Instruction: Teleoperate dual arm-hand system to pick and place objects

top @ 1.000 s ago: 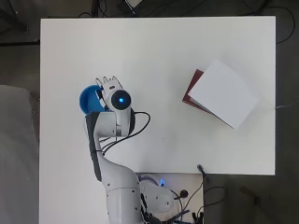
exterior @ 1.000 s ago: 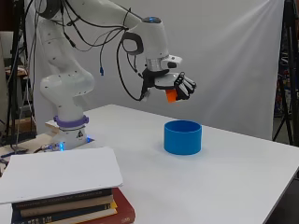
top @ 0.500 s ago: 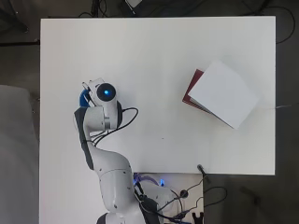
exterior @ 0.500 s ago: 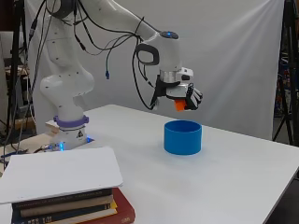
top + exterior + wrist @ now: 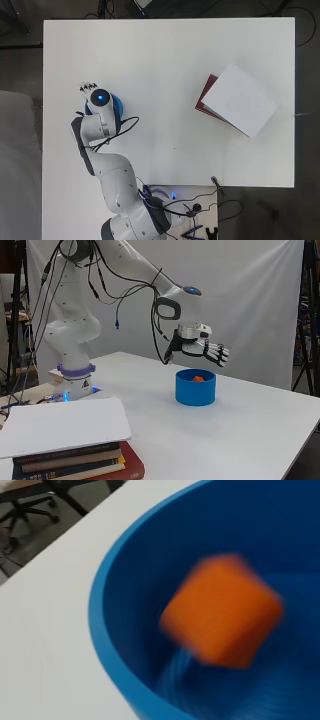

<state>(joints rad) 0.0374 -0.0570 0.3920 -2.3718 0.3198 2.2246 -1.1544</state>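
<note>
While its fingers (image 5: 219,353) spread, the hand (image 5: 200,346) hangs empty above the blue bowl (image 5: 195,388).

A robot lab: white backdrop sheet (image 5: 260,300), light stands (image 5: 306,315), loose cables (image 5: 200,207) by the table (image 5: 165,60).

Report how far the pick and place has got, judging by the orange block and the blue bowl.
Done: the orange block is inside the blue bowl, no longer held. In hand: nothing; the robot hand hovers above the bowl with fingers straight and open. The block looks blurred in the wrist view, so it may not have settled. Left: withdrawing the hand; no other loose object shows besides the stack of books.
</note>
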